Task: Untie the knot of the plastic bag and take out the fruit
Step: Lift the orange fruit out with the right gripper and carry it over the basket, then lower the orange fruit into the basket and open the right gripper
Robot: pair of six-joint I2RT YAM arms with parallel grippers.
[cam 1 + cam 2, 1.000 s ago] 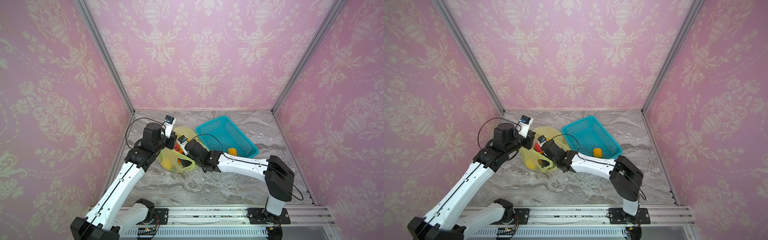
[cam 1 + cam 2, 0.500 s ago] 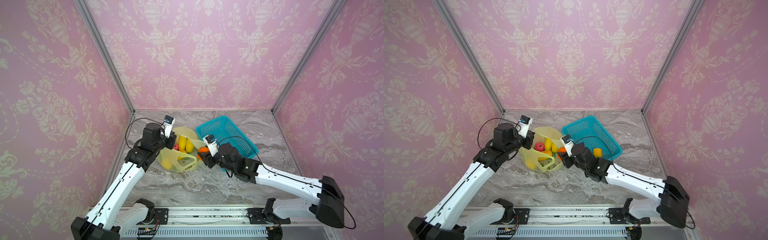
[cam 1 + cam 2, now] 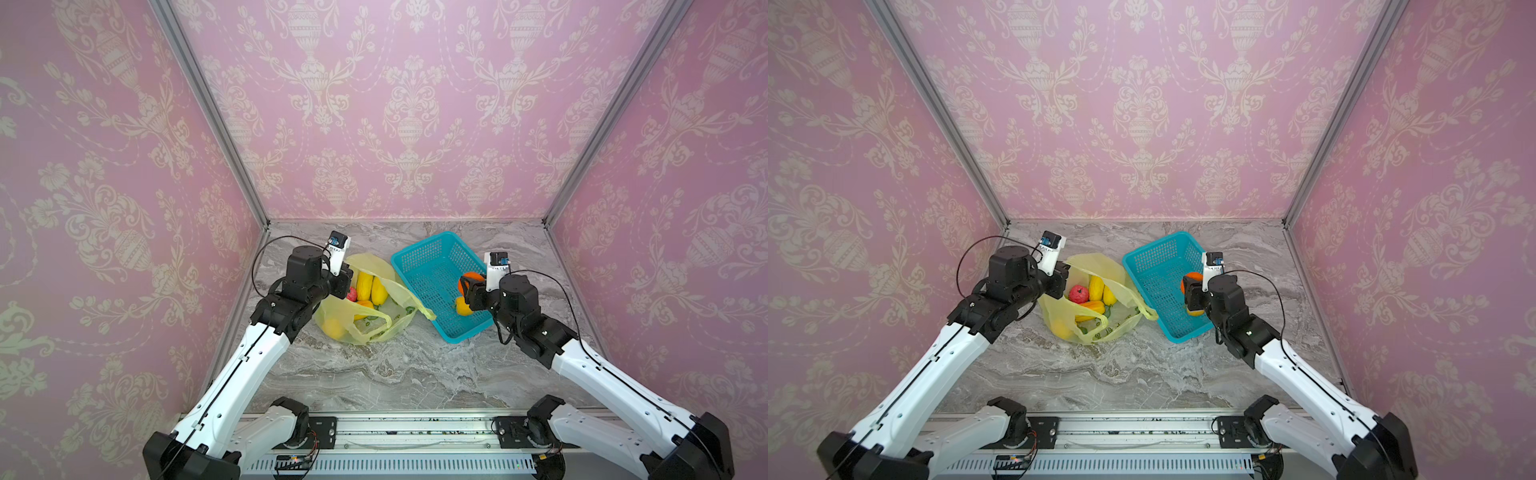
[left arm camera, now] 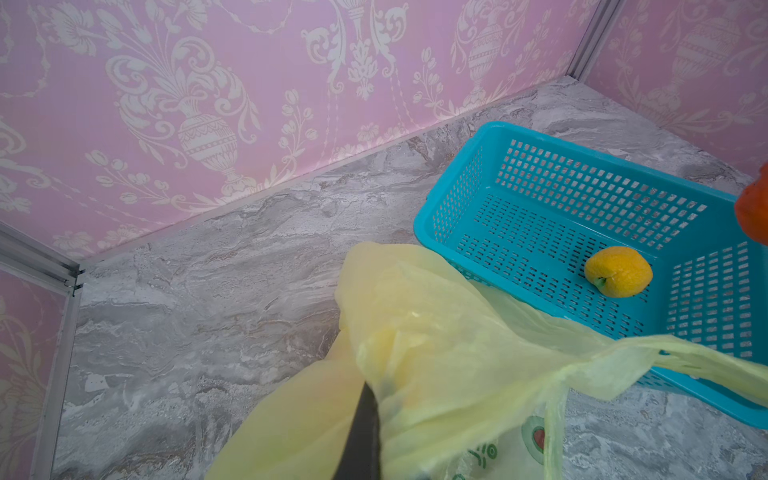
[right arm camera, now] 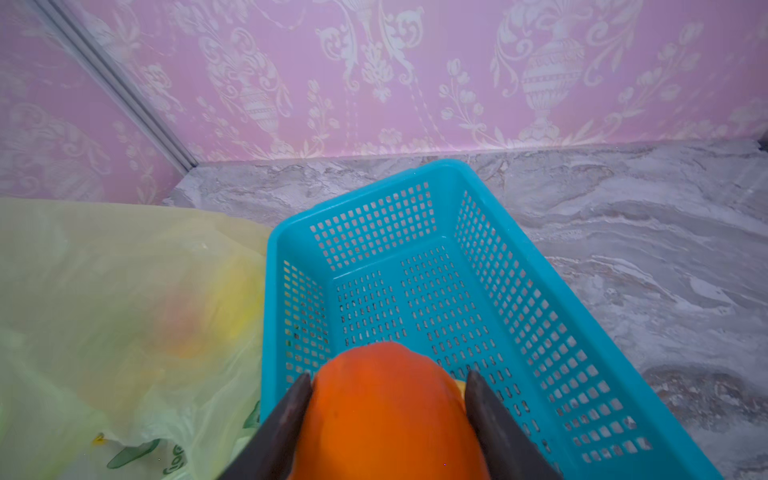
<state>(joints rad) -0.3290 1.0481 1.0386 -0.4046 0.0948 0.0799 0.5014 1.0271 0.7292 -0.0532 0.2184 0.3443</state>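
Presently my right fingers (image 5: 286, 419) pinch an orange fruit (image 5: 386, 411) above the basket (image 5: 415, 170); released high, it may bounce out. My left fingers (image 4: 363, 432), pressed together on the plastic bag (image 4: 436, 332) at its rim, could slip, collapsing its mouth.

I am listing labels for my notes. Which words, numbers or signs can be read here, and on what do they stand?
Plastic bag: green print, too creased and blurred to read.
Teal basket: no text visible.
No other writing shows.
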